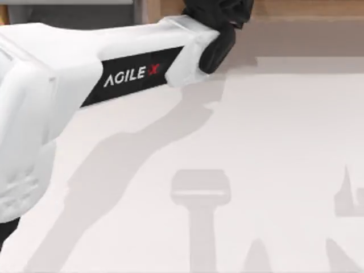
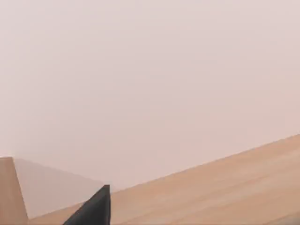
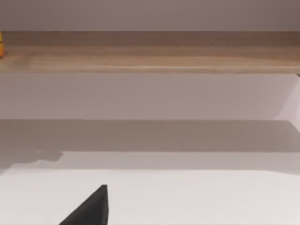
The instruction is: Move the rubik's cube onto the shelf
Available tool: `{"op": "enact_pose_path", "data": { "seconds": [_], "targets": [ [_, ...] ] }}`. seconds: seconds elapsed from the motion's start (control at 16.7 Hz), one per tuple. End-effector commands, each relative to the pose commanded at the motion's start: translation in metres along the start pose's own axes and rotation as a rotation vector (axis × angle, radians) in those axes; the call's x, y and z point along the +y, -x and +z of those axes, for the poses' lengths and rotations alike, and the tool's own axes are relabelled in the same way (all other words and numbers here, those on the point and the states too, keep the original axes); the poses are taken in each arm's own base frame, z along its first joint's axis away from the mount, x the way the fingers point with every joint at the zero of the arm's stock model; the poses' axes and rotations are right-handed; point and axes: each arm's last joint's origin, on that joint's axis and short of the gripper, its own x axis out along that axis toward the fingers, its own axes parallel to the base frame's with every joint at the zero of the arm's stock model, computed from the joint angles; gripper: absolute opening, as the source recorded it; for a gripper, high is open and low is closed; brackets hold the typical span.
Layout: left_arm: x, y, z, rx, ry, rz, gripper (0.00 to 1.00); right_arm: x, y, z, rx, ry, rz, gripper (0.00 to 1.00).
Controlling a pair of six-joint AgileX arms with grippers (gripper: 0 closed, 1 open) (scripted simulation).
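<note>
My left arm reaches across the table to its far edge, where the black left gripper [image 1: 220, 16] hangs over the shelf [image 1: 307, 9], a light-brown wooden ledge with a darker front face. In the left wrist view one dark fingertip [image 2: 96, 211] stands above the shelf's wood [image 2: 225, 187] with nothing beside it, so the gripper looks open. In the right wrist view a yellow sliver of the rubik's cube [image 3: 1, 44] rests on the shelf [image 3: 150, 51] at the picture's edge. One fingertip [image 3: 89, 211] of my right gripper shows low over the white table, open and holding nothing.
A grey-lined box with a light wooden front [image 1: 149, 10] stands at the far edge, left of the shelf; the shelf's upright wooden side [image 2: 9, 197] shows in the left wrist view. The white table [image 1: 273, 142] carries arm shadows.
</note>
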Motion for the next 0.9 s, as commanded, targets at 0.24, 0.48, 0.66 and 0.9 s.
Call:
{"op": "enact_pose_path", "data": {
  "seconds": [0.24,0.48,0.66,0.9],
  "targets": [
    [0.122,-0.003,0.021,-0.187,-0.335,0.1,1.0,0.0,0.0,0.0,0.0,0.0,0.0,1.0],
    [0.256,0.032,-0.014,-0.18,-0.807,0.201,1.0,0.0,0.0,0.0,0.0,0.0,0.0,1.0],
    [0.342,0.092,-0.06,-0.047,-1.134,0.199,1.0,0.0,0.0,0.0,0.0,0.0,0.0,1.0],
    [0.414,0.201,-0.112,0.192,-1.409,0.106,1.0,0.0,0.0,0.0,0.0,0.0,0.0,1.0]
  ]
}}
